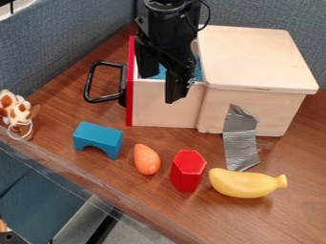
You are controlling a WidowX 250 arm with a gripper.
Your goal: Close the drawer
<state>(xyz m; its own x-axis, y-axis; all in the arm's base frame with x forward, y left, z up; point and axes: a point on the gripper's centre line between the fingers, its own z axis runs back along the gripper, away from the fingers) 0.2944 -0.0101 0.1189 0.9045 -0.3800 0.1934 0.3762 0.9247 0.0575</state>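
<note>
Pincer [161, 89] spread wide above a pulled-out drawer [167, 108]

Pincer: black, hanging from the black arm [167, 24] that enters at the top edge; its two fingers stand apart, one lower in the view than the other, and the lower one crosses the drawer's near wall. Whether it touches the wood, one cannot tell.

Drawer: pale wood, out of the left side of the box [255, 57]; red front [130, 95], black loop handle [105, 99] pointing left, something blue [198, 71] inside.

Box: pale wood, flat top. Silver tape [240, 140] runs down its near side onto the table [293, 219].

Toys, in a loose row before the drawer and box, left to right: one blue arch [96, 137], upright, hollow downward; one orange piece [146, 159], rounded, lying down; one red hexagonal block [188, 171]; one yellow banana [245, 183], on its side, just beside the red block and near the tape's lower end.

At the left edge: one brown-spotted toy [18, 112], partly cut off.

Backdrop: blue-grey panels [57, 43] behind the table.
</note>
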